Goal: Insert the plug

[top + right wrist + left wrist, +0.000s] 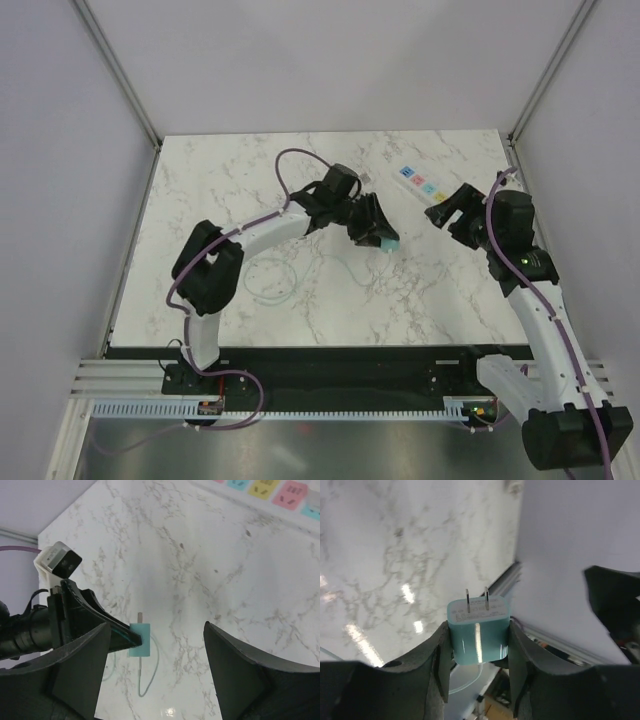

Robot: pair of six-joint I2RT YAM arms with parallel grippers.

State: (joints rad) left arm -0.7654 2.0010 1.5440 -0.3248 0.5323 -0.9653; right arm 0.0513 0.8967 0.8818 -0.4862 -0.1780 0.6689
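Note:
The plug (pixel 386 244) is a small teal cube with two metal prongs, not black. My left gripper (pixel 380 238) is shut on it and holds it above mid-table. In the left wrist view the plug (pixel 479 637) sits between both fingers, prongs pointing away from the camera. The right wrist view shows the plug (pixel 139 639) from the side, its thin pale-green cable (pixel 150 680) hanging down. The white power strip (pixel 422 186) with coloured sockets lies at the back right, apart from the plug. My right gripper (pixel 440 212) is open and empty, near the strip's near end.
The pale-green cable (pixel 272 280) lies coiled on the marble table left of centre. The strip's coloured sockets show at the top edge of the right wrist view (pixel 270 487). Grey walls enclose the table on three sides.

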